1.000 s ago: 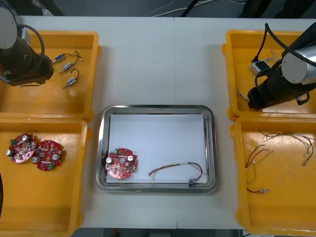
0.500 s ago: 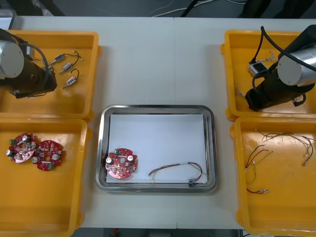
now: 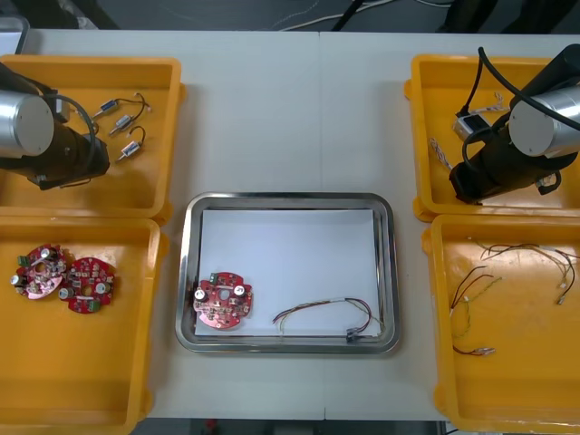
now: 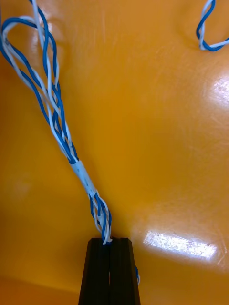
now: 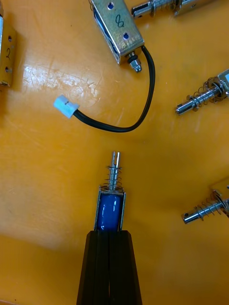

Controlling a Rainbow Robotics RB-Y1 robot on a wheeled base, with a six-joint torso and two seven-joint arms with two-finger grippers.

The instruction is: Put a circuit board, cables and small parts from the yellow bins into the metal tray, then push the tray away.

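Shifted slightly toward the tray point(image 3: 186, 272), the left gripper point(image 5: 109, 234) is closed in the far left bin point(image 3: 91, 195), with a part point(image 5: 110, 207) at its tips whose near end is hidden. Right gripper point(image 4: 109, 239) pinches a blue-white cable point(image 4: 81, 171) in the far right bin point(image 3: 453, 82).

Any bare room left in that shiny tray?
The far half of the shiny metal tray is bare, from its far rim to the round red circuit board and reddish cable crowding its near edge. Left tool is shut above a small metal part, right tool pinches a twisted blue and white cable, in far yellow bins.
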